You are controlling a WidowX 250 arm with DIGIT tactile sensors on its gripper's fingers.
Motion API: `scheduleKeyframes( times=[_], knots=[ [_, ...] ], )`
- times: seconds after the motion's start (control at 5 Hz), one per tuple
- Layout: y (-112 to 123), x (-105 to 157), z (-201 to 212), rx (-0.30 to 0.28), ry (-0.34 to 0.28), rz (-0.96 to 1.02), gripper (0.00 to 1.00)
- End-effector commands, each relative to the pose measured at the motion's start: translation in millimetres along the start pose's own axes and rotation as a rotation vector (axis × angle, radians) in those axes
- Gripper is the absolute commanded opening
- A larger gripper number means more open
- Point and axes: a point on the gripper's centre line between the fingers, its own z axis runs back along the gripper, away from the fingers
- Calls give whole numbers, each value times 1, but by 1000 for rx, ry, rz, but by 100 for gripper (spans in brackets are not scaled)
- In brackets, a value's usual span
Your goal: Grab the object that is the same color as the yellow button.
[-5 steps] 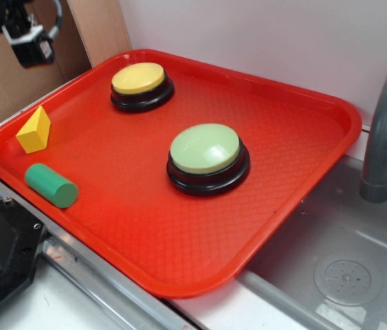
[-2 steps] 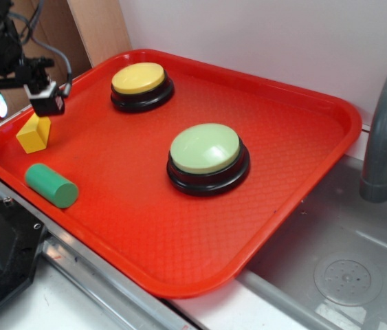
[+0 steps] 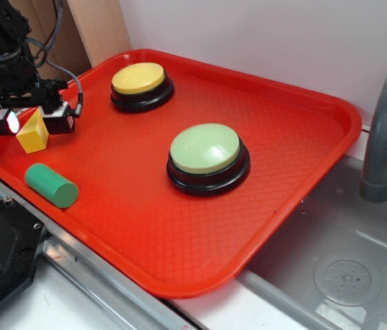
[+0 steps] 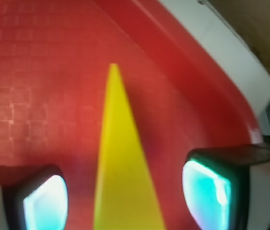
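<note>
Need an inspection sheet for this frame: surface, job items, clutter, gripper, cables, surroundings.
Surface: red tray, lying partly over a sink.
Job's things: yellow wedge near the tray's left edge; yellow button at the back.
Clutter: pale green button mid-tray; green cylinder lying in front of the wedge.
Gripper: gripper open, fingers either side of the wedge, gaps visible in the wrist view.
Cables: black cable looping off the arm.
Surroundings: grey faucet, sink drain, cardboard behind.

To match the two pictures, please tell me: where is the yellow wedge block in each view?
Exterior: the yellow wedge block sits at the far left of the red tray, between the gripper fingers.
Wrist: it rises from the bottom centre, pointing upward.
Shared landmark: the tray's raised rim beside the block.
</note>
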Motion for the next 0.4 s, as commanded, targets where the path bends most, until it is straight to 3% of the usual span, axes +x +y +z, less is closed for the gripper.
scheduleKeyframes(
  times=[0.0,0.2],
  knots=[
    [4,1,-4,-72,-4,-7,0],
    [0,2,-12,-62,2,-10,0]
  ],
)
